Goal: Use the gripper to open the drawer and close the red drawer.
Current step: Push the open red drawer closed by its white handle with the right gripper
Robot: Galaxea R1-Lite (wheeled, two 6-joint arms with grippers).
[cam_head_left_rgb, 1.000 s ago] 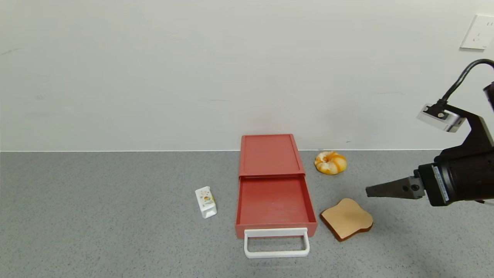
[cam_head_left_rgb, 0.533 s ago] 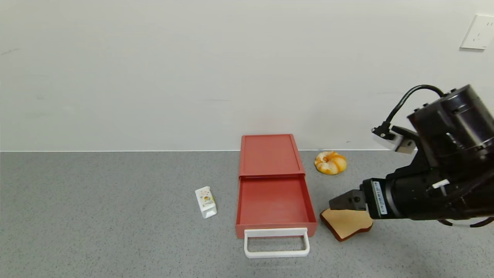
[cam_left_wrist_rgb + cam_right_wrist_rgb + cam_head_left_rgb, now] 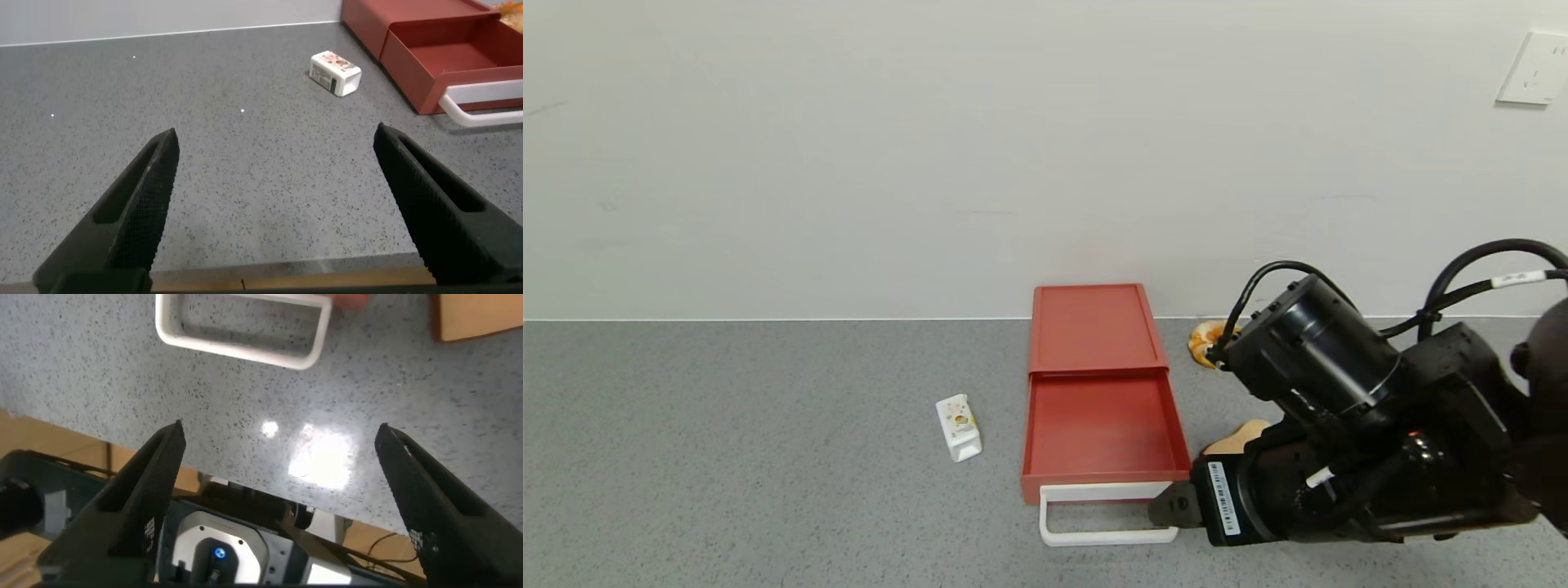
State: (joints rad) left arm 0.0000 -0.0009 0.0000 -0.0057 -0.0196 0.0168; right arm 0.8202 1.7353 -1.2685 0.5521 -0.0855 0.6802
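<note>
Centrally on the grey counter sits the red drawer, its casing back against the wall and its tray slid out toward the robot, bare inside. Its white loop handle sticks out above the counter at the tray's 6 o'clock edge.

At the handle's 3 o'clock end is the right tool, well above the counter, its tip overlapping the handle's corner in the head view but not touching it. In the right wrist view the two fingers stand wide apart, with the handle lying ahead of them and not between them. The arm's black body and cables cover much of the counter at the drawer's 3 to 4 o'clock.

A toast slice at the tray's 3 o'clock shows only as a tan corner above the tool's housing; the rest is hidden. A glazed bun at the casing's 3 o'clock is also partly covered, about half of it showing.

A small white carton lies on its side at the tray's 9 o'clock, apart from it.

The left tool is outside the head view; its own camera shows its fingers spread wide above bare counter, with the carton and drawer farther off.

A wall socket is cut off at 1 o'clock.
</note>
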